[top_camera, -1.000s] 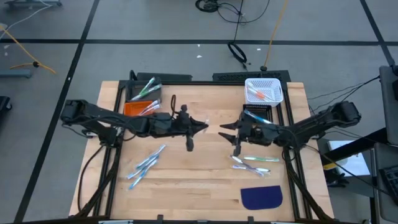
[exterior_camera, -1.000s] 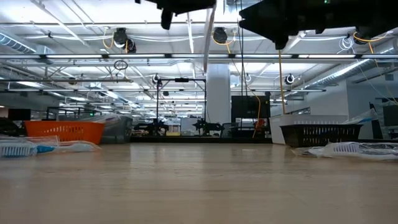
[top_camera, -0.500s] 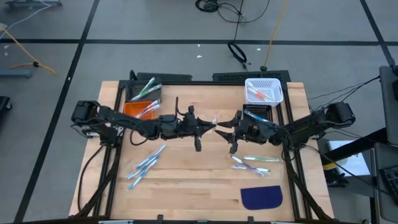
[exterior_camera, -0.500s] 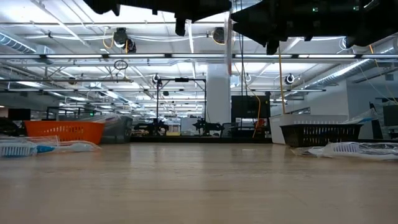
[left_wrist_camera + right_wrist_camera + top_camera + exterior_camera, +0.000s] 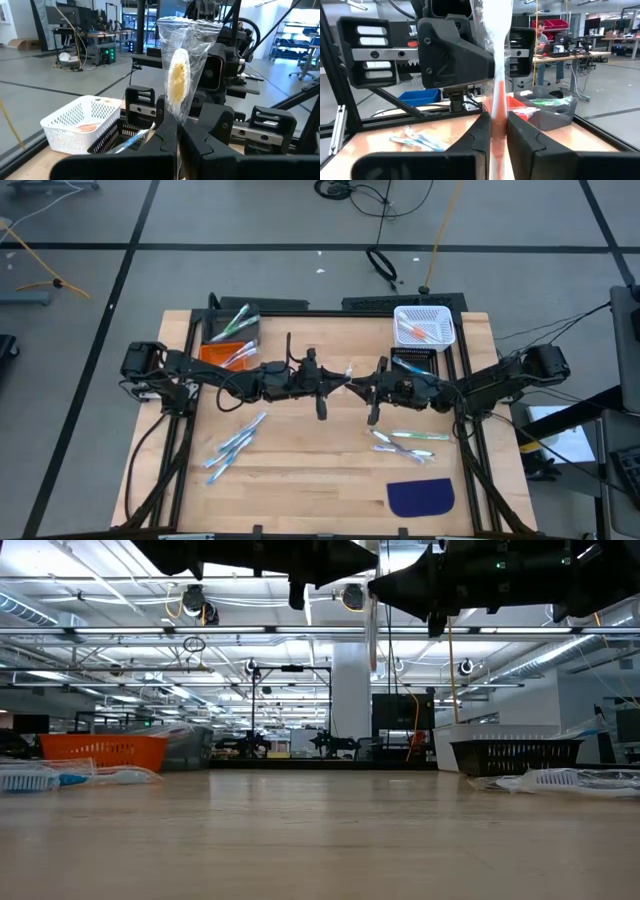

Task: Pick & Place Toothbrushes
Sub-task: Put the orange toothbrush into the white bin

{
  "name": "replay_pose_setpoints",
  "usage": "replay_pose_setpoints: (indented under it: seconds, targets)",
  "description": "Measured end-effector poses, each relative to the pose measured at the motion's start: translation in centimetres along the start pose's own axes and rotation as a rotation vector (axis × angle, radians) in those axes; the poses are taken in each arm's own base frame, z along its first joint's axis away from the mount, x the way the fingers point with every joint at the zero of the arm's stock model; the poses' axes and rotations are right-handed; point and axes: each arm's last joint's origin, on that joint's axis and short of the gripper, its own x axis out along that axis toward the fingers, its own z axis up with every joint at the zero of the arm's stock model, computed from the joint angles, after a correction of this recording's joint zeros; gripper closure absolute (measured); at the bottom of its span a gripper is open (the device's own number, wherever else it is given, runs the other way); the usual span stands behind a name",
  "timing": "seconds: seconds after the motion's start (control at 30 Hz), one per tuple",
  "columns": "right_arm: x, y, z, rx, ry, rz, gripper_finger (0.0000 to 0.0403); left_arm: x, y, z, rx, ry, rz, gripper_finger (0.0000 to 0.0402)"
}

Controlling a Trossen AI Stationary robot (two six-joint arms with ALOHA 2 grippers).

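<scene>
One toothbrush (image 5: 370, 615) in a clear wrapper stands upright in the air above the table's middle, between my two grippers. My left gripper (image 5: 344, 381) comes from the table's left and is shut on it. My right gripper (image 5: 363, 387) comes from the right, tip to tip with the left, and is also shut on it. The left wrist view shows the yellow bristle head (image 5: 178, 75) above the fingers. Loose toothbrushes lie on the table at the left (image 5: 235, 445) and at the right (image 5: 405, 442). My left gripper pinches the wrapped toothbrush just below its bristle head (image 5: 176, 116) between its two fingers. The fingers lie level, from the table's left, across the toothbrush. It stands upright, clear of the table. My right gripper pinches the wrapped orange handle (image 5: 498, 107) between its two fingers (image 5: 482, 135). The fingers come about level from the table's right and lie across the toothbrush. The toothbrush stays upright and lifted clear.
At the back left stand an orange bin (image 5: 215, 353) and a grey bin (image 5: 233, 326) with green toothbrushes. A white basket (image 5: 424, 326) and a black basket (image 5: 413, 361) stand at the back right. A dark blue mat (image 5: 420, 497) lies near the front right.
My left gripper has carried the toothbrush toward the table's right and a little down, up to my right gripper. My right gripper has gone slightly left to meet it, and its open fingers have shut on the toothbrush.
</scene>
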Motion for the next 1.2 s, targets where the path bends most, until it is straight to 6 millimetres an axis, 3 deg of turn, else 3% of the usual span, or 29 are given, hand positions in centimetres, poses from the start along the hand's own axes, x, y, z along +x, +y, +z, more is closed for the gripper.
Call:
replay_pose_setpoints:
  seconds: [0.17,0.37,0.6,0.97,1.2]
  targets:
    - [-0.1,0.0,0.0,-0.01,0.015,-0.001,0.0374,0.0,0.2,-0.2,-0.013,0.02,0.011,0.0381]
    - [-0.3,-0.5,0.7,-0.029,0.006,-0.022,0.0374,0.0,0.2,-0.3,-0.001,0.027,0.017,0.0318]
    - [-2.4,-1.6,2.2,-0.128,0.11,-0.219,0.0374,-0.1,0.2,-0.3,0.005,0.053,0.018,0.027]
    - [-6.2,-4.7,4.5,-0.283,0.219,-0.566,0.0374,-0.5,-1.0,-1.5,0.02,0.166,-0.013,0.0261]
    - [-7.1,-7.6,4.2,-0.373,0.341,-0.755,0.0374,-0.9,-2.2,-1.8,0.03,0.201,-0.044,0.0261]
